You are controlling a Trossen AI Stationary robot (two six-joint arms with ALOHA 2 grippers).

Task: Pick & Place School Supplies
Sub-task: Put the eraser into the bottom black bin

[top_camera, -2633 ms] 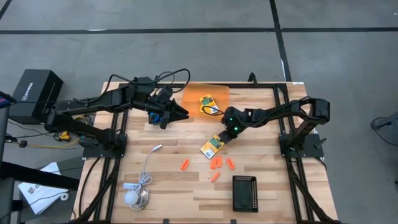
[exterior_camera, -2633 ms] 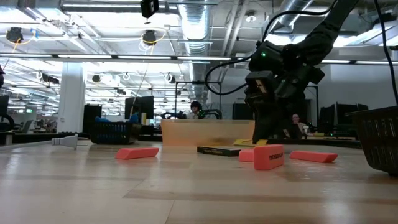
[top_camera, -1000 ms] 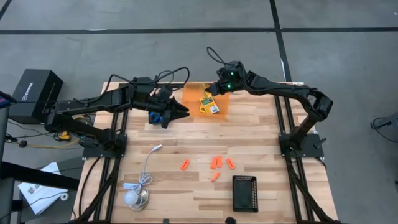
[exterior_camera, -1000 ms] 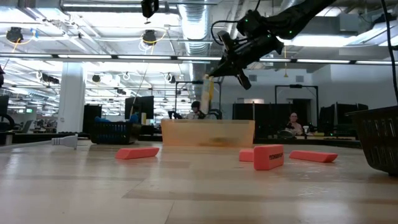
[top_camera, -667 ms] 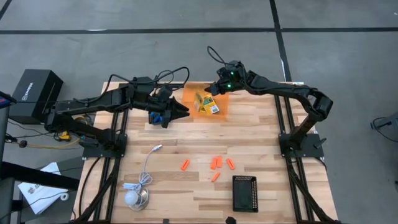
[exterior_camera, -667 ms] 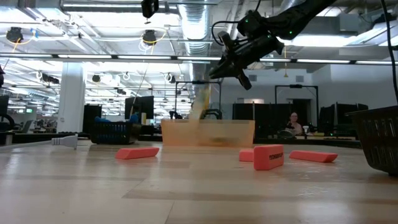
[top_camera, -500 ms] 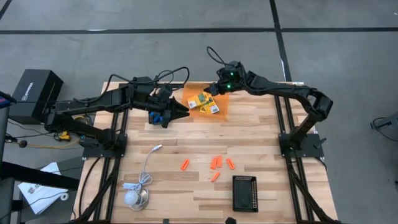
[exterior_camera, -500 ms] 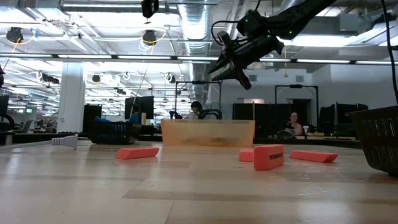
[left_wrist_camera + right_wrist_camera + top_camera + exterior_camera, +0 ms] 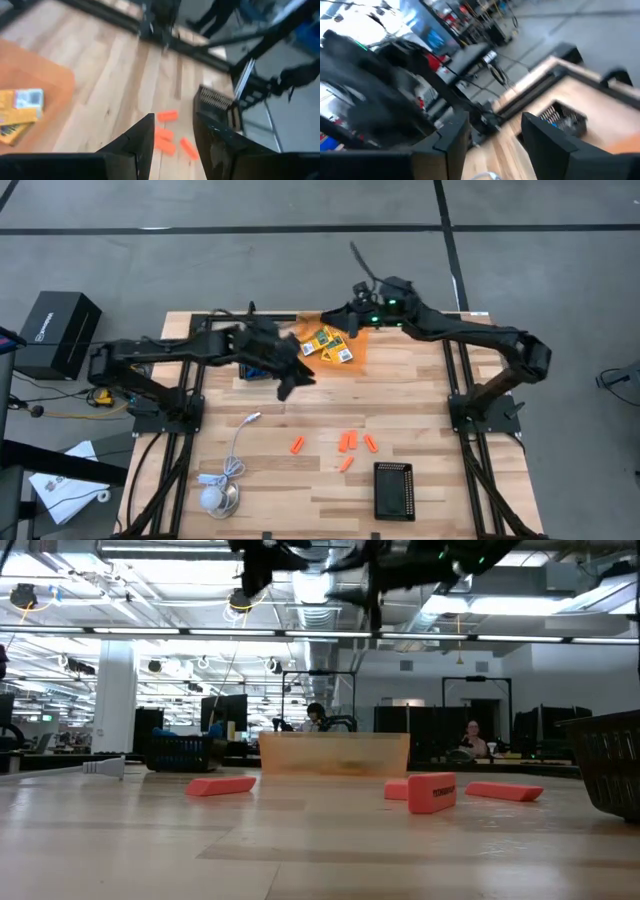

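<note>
There are three crayon boxes [image 9: 328, 346] lying overlapped in the orange tray [image 9: 352, 356] at the far edge of the table [image 9: 420, 420]. They are yellow and green, and they touch each other. Five orange sticks [image 9: 346, 444] lie on the bare wood nearer the front, close together, with one [image 9: 297, 445] a bit off to the left. One black tray [image 9: 393, 490] sits at the front of the table, just past the sticks. One white cable [image 9: 236, 450] with a round puck [image 9: 212, 499] lies near the front left corner. The right gripper [image 9: 350, 319] is up in the air over the far side of the orange tray; its two fingers [image 9: 451, 134] are apart and nothing is between them. The left gripper [image 9: 300, 377] hangs over the wood just beside the orange tray, pointing toward the sticks. Its fingers [image 9: 141, 137] are apart too, and it holds nothing.
</note>
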